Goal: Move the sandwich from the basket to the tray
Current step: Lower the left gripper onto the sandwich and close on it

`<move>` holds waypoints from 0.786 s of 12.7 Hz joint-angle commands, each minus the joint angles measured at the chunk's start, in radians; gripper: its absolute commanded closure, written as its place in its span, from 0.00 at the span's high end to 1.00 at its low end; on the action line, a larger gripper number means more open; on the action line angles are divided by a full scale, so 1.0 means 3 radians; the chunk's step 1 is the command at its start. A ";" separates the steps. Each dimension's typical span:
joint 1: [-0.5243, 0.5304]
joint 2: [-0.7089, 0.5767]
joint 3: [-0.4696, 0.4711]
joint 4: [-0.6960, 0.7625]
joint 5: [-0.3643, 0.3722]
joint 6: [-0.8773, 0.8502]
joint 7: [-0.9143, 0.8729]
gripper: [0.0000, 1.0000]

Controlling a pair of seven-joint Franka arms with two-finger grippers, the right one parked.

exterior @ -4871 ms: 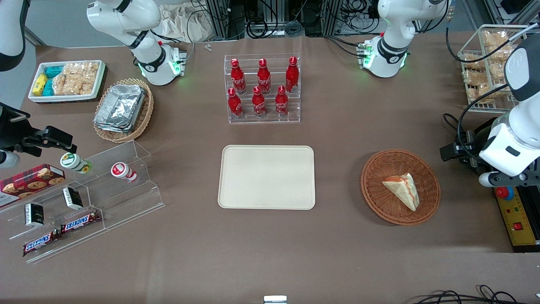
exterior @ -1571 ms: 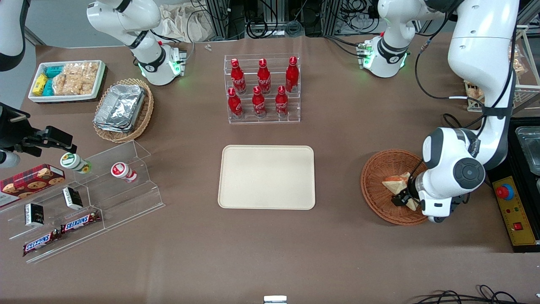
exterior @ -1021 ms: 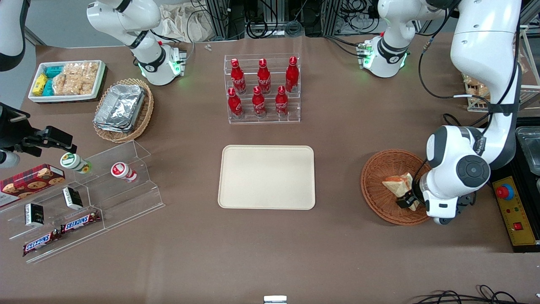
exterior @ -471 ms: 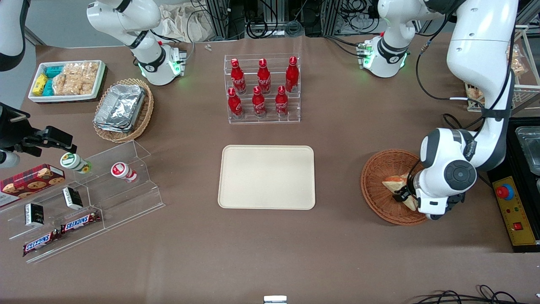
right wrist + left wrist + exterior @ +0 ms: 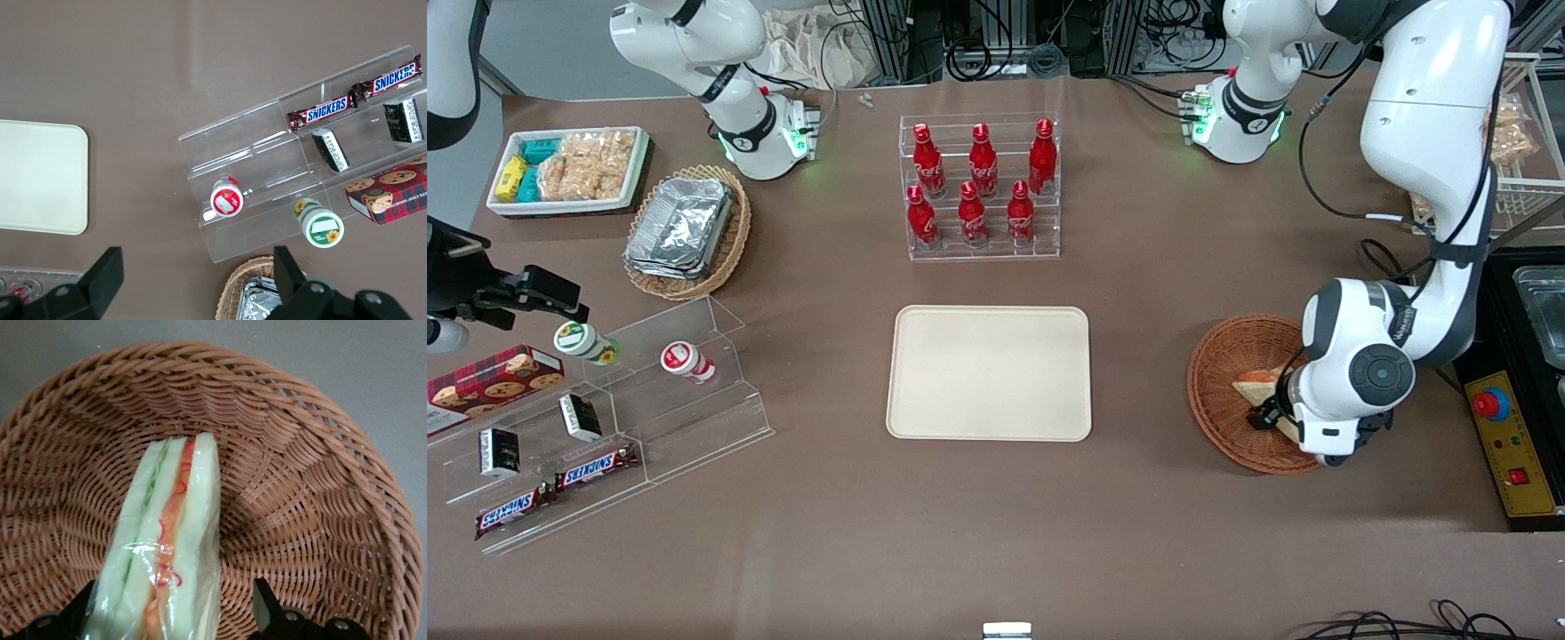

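Sandwich [image 5: 167, 547], a plastic-wrapped triangular wedge of pale bread with orange and green filling, stands on edge in the round reddish-brown wicker basket [image 5: 1221, 388] near the working arm's end of the counter. The left gripper [image 5: 175, 620] is down inside the basket, its black fingers [image 5: 265, 605] spread wide to either side of the wedge; one seems to touch the wrap, the other stands apart. The step is the grasp: closing, then lifting toward the bare cream rectangular tray [image 5: 989, 372] at mid-counter.
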 commanded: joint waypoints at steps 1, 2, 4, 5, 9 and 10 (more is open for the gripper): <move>0.0001 0.0020 -0.0003 0.0067 0.0020 0.0071 -0.0184 0.62; -0.0004 0.0015 -0.0003 0.0067 0.0020 0.0071 -0.0225 0.40; 0.0001 0.0015 -0.0003 0.0067 0.0010 0.0071 -0.0256 0.00; 0.0001 0.0015 -0.0003 0.0078 0.0015 0.0071 -0.0352 0.00; 0.0007 -0.0036 -0.0003 0.0093 0.0056 0.0030 -0.0348 0.00; 0.0017 -0.0087 -0.0003 0.0093 0.0056 0.0025 -0.0328 0.00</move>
